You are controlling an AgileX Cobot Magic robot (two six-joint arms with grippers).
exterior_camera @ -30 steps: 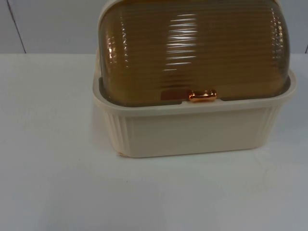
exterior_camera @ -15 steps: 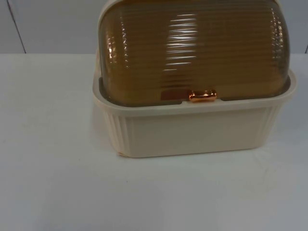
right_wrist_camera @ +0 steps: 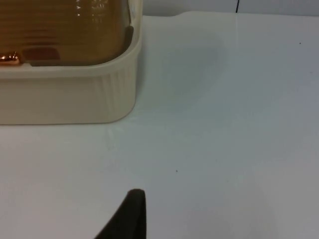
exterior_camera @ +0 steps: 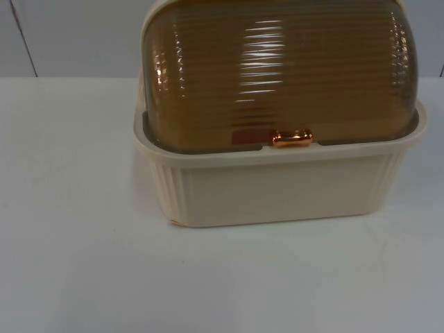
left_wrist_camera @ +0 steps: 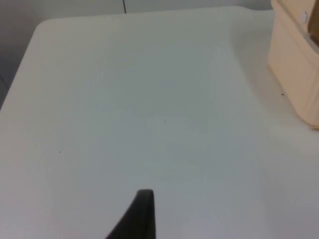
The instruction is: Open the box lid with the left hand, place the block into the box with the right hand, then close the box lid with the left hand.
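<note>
A cream ribbed box [exterior_camera: 277,187] stands in the middle of the white table. Its amber, ribbed, see-through dome lid [exterior_camera: 277,69] is down, with a shiny copper handle [exterior_camera: 292,138] at its front edge. Through the lid, just left of the handle, a reddish-brown shape [exterior_camera: 246,137] shows inside the box; it also shows in the right wrist view [right_wrist_camera: 40,53]. My left gripper [left_wrist_camera: 142,216] hangs over bare table to the left of the box [left_wrist_camera: 294,74], well apart from it. My right gripper [right_wrist_camera: 129,216] hangs over the table off the box's front right corner [right_wrist_camera: 119,89]. Both arms wait.
The white table [exterior_camera: 76,263] runs out in front of the box and on both sides of it. A grey partition wall [exterior_camera: 76,35] stands behind. In the left wrist view the table's rounded far corner [left_wrist_camera: 42,25] meets the wall.
</note>
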